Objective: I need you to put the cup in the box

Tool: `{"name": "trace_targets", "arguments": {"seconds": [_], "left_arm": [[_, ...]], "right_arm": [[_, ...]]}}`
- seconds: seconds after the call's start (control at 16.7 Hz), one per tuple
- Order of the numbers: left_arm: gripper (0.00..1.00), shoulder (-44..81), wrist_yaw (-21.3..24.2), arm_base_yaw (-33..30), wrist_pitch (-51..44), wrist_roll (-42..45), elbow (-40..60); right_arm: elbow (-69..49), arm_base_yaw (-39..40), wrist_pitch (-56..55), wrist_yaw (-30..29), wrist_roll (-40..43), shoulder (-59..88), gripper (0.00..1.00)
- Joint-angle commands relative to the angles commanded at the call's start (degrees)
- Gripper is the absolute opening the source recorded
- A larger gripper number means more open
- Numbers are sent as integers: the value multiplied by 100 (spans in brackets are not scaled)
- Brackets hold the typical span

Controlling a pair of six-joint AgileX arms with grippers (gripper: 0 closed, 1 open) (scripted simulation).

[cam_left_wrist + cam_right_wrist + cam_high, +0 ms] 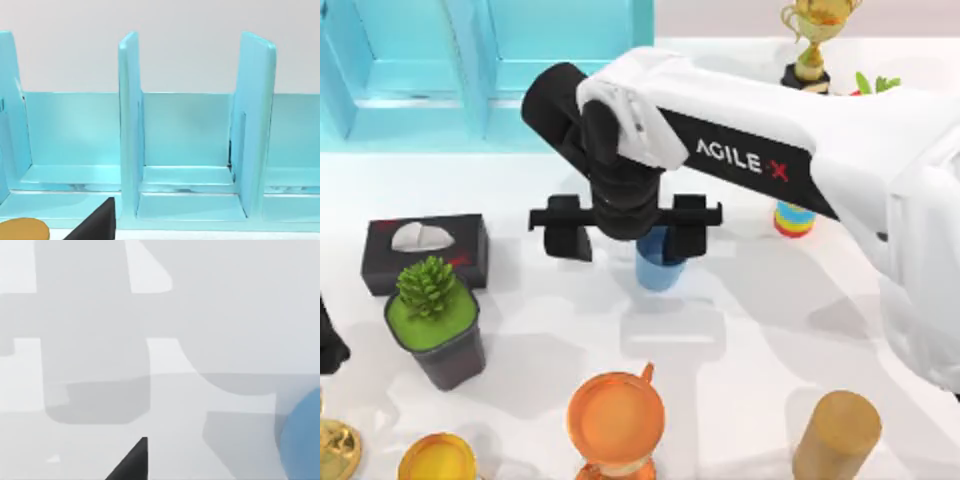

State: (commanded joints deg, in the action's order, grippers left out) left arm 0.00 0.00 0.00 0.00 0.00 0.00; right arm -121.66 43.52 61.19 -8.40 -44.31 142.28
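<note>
Just at four o'clock of my right hand (625,228), whose fingers spread wide and hold nothing, stands the upright cup (658,266).

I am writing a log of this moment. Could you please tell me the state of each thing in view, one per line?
cup: upright on the table, outside the box
box: open compartments, nothing visible inside
right tool: open, fingers spread wide above the cup, not holding it
orange mug: upright
tissue box: a tissue sticks out on top
tan cylinder: standing
</note>
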Motion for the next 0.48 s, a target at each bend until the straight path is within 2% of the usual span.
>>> {"name": "trace_targets", "arguments": {"seconds": [0.48], "left_arm": [[100,0,0,0,0,0,0]], "right_arm": [[0,0,0,0,0,0,2]]}}
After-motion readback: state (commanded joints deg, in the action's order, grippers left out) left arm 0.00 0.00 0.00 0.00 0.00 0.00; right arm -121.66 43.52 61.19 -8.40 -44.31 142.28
